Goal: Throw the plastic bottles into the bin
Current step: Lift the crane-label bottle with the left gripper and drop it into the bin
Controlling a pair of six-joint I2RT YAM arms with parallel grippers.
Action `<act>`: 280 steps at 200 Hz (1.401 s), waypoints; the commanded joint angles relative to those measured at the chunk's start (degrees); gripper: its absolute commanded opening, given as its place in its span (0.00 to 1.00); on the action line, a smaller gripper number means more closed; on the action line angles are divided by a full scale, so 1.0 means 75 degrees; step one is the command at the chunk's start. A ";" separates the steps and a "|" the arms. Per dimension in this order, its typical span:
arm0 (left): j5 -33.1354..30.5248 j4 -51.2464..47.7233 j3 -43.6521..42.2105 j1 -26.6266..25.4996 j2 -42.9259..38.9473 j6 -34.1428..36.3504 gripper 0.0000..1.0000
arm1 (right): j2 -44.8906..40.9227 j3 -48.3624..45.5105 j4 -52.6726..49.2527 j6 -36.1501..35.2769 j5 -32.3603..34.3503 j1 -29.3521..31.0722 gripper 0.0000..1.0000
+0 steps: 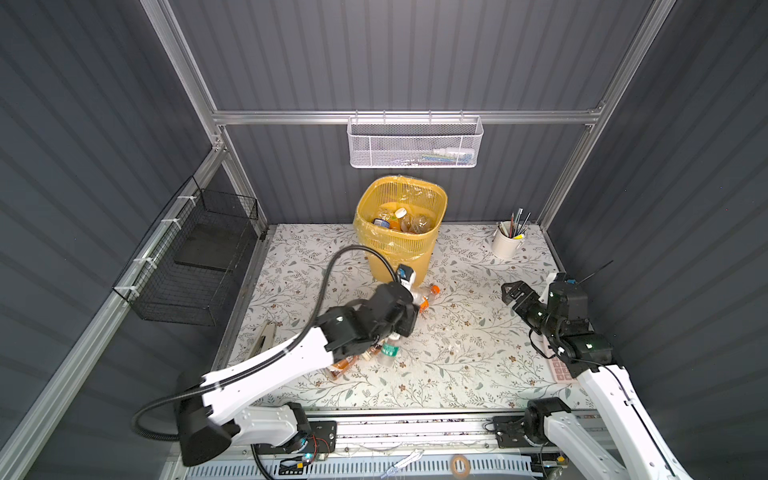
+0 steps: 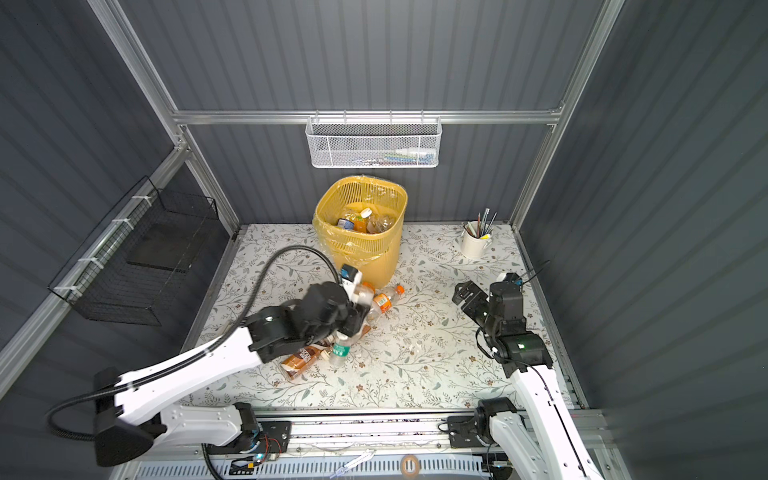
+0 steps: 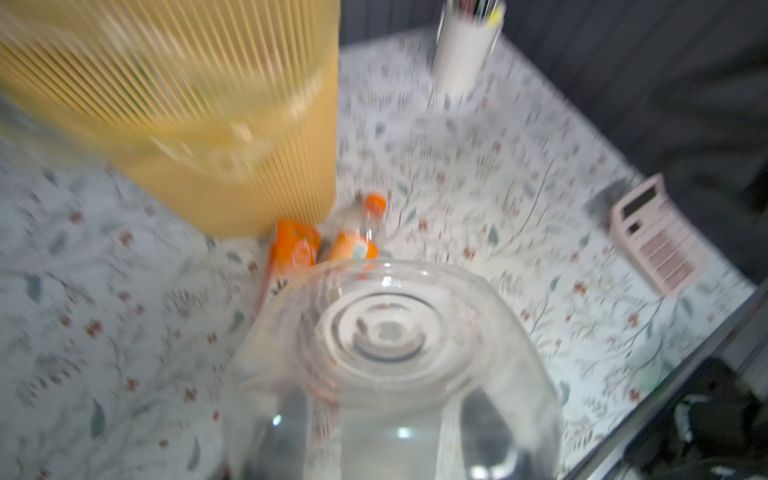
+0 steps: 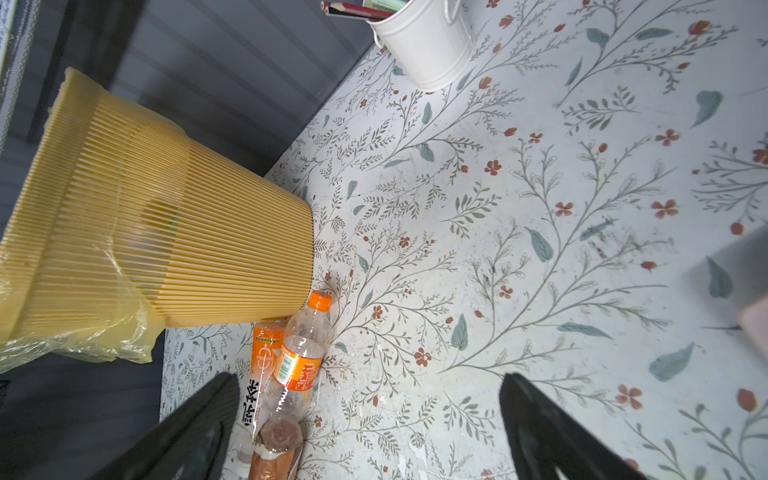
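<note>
The yellow lattice bin [image 1: 399,257] [image 2: 365,257] stands at the back of the table with several plastic bottles [image 1: 399,220] inside. My left gripper [image 1: 409,299] [image 3: 390,440] is in front of it, shut on a clear bottle [image 3: 386,332] [image 2: 363,295] whose base fills the blurred left wrist view. An orange-labelled bottle [image 1: 428,297] [image 4: 299,357] lies at the bin's foot. A green-labelled bottle [image 1: 388,351] and a brown-labelled one [image 2: 301,361] lie under the left arm. My right gripper [image 1: 511,291] [image 4: 368,386] hangs open and empty at the right.
A white cup of pens [image 1: 507,243] stands at the back right. A pink calculator [image 3: 656,237] lies by the right arm. A white mesh basket [image 1: 415,143] hangs on the back wall. On the left wall hangs a black wire basket [image 1: 195,257].
</note>
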 commanded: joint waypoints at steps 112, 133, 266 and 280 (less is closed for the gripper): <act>0.1029 0.2824 0.6053 0.2514 0.4081 0.2885 0.61 | -0.0374 -0.0059 -0.0332 -0.0291 -0.0527 -0.0273 0.99; 0.1465 0.1385 0.8074 0.2847 0.5460 0.2350 0.91 | -0.0417 -0.0033 -0.0473 -0.0385 -0.0559 -0.0288 0.99; 0.0552 0.1717 0.3526 0.2885 0.1475 0.2138 1.00 | -0.0042 -0.0244 -0.0157 0.0190 -0.1331 -0.0268 0.99; 0.0323 0.1264 0.3328 0.2886 0.1287 0.2035 1.00 | 0.0027 -0.0250 -0.0089 0.0242 -0.1353 -0.0216 0.99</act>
